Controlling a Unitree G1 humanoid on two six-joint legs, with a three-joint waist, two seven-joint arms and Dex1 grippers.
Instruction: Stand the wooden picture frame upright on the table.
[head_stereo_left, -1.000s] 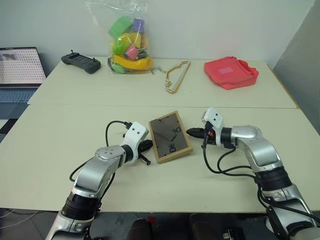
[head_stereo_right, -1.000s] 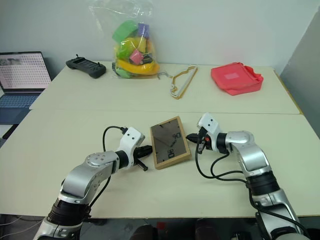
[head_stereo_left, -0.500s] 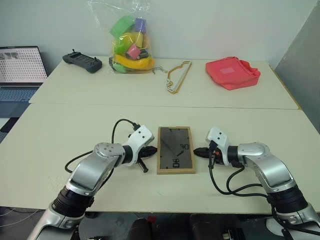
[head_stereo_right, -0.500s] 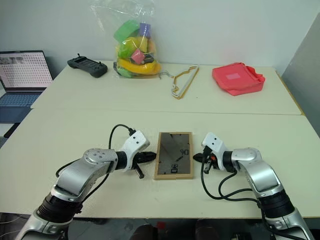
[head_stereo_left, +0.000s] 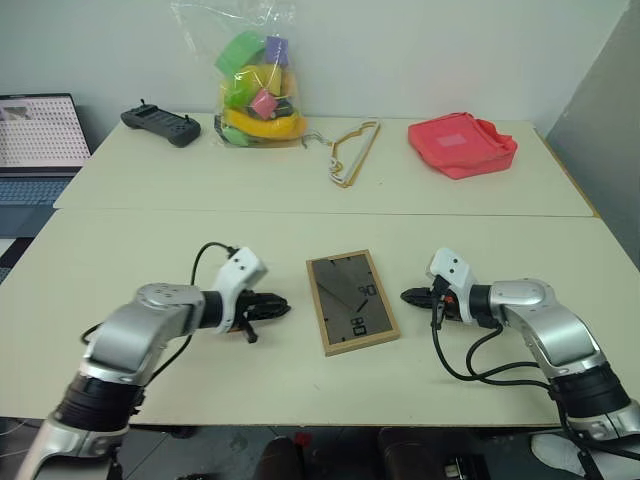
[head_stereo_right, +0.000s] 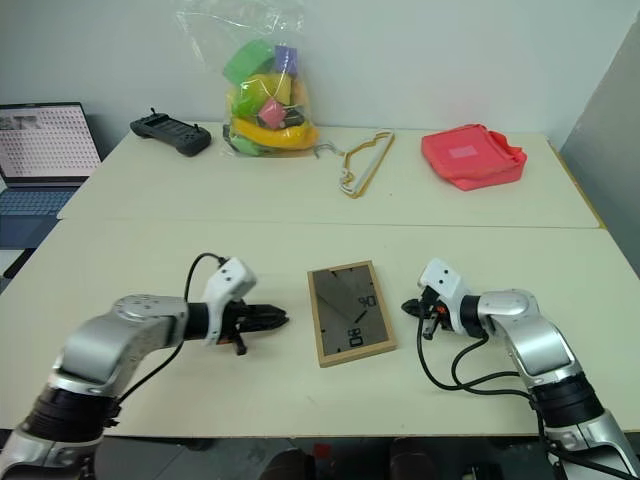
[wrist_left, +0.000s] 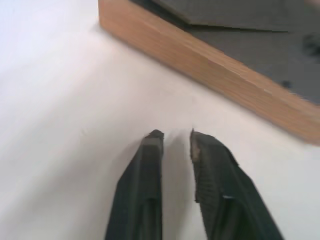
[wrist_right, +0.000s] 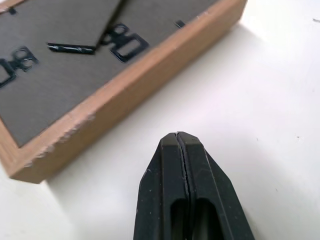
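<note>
- Left gripper (head_stereo_left: 278, 305): black fingers parted by a narrow gap, holding nothing. It sits low over the pale cream-beige desk (head_stereo_left: 120, 250), just beside the frame's left long edge and clear of it.
- Small rectangular light-wood picture frame (head_stereo_left: 351, 301): lies flat and face down, dark brown back panel upward, fold-out stand folded against the panel. Location: middle of the near half of the desk, between the two grippers, slightly skewed to the front edge.
- Right gripper (head_stereo_left: 408, 296): black fingers pressed together, empty, near the frame's right long edge without contact.
- Handling estimate: the frame is probably light and rigid. The smooth desk likely lets it slide under a sideways push. The front glazing, if any, may be fragile.
- Recommended hold: pinch across the wooden rim at a long edge. Brace the opposite edge while tilting, and free the stand before release.
</note>
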